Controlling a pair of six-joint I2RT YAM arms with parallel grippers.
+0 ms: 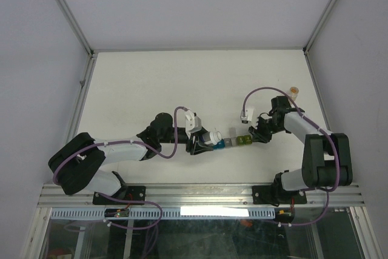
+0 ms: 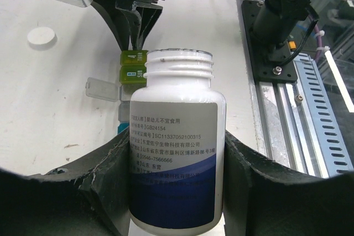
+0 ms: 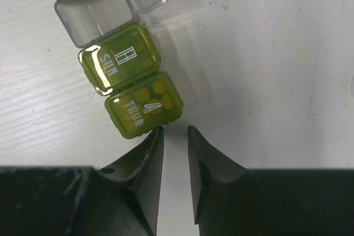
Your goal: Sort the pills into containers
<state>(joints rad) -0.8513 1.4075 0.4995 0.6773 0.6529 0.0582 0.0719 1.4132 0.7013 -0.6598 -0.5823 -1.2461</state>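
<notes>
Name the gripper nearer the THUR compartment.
Right. The right gripper sits beside the THUR compartment; the left gripper, holding the white bottle, is at the strip's far end.

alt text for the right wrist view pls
Two closed yellow-green pill boxes, marked SUN and THUR, lie on a white table beside clear grey boxes. The right gripper sits just below them, its jaws a narrow gap apart, holding nothing.

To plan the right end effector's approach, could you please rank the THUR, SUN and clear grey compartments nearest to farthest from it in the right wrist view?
From the right end effector:
1. THUR compartment, just left of its tips.
2. SUN compartment, beyond that, further left.
3. Clear grey compartment, farthest, upper left.
</notes>
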